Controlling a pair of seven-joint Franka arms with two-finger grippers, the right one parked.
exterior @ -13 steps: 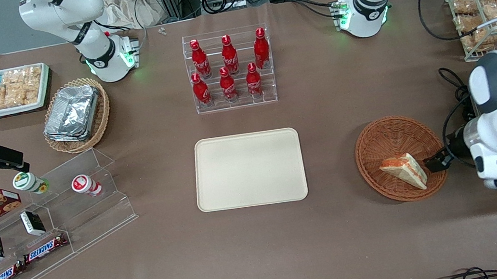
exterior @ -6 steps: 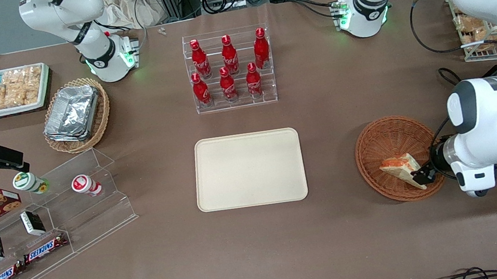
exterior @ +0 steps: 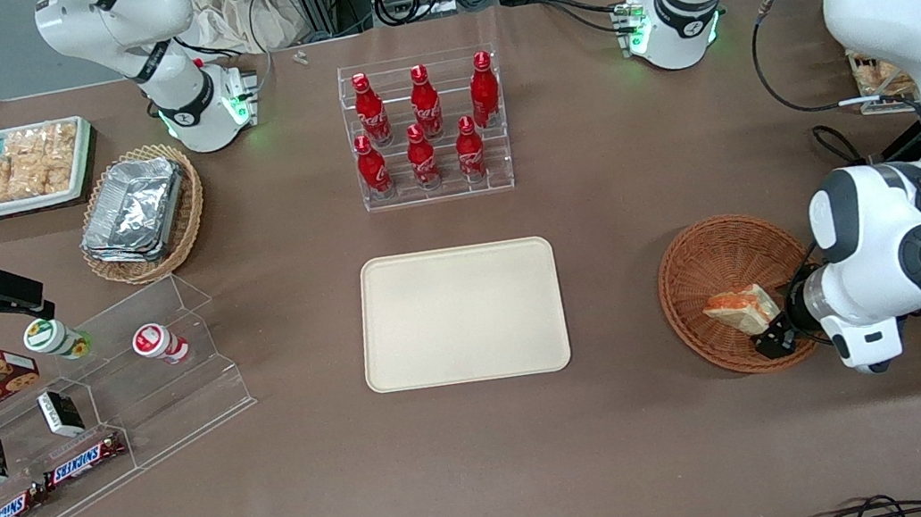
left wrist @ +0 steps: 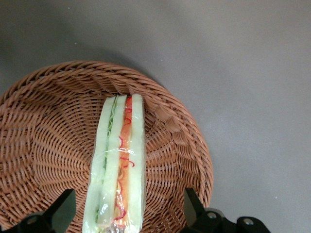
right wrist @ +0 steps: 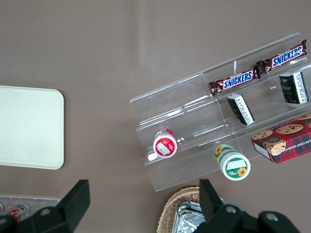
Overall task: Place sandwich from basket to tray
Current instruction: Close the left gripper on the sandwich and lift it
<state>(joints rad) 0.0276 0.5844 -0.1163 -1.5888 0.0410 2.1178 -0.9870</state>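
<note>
The gripper [left wrist: 129, 213] is low over the basket [exterior: 696, 266] at the bench's working-arm end, its fingers [left wrist: 62, 209] spread and straddling the wrapped sandwich [left wrist: 118, 165] standing on edge inside, apparently to close across its flat bread faces; the tray [exterior: 461, 313] lies mid-bench on brown matting.

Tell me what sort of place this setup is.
Probably a robotics lab staged as a snack shop: cola bottles on an acrylic rack, Snickers bars, and the open pincer straddling a sandwich in a wicker basket beside an empty tray.
</note>
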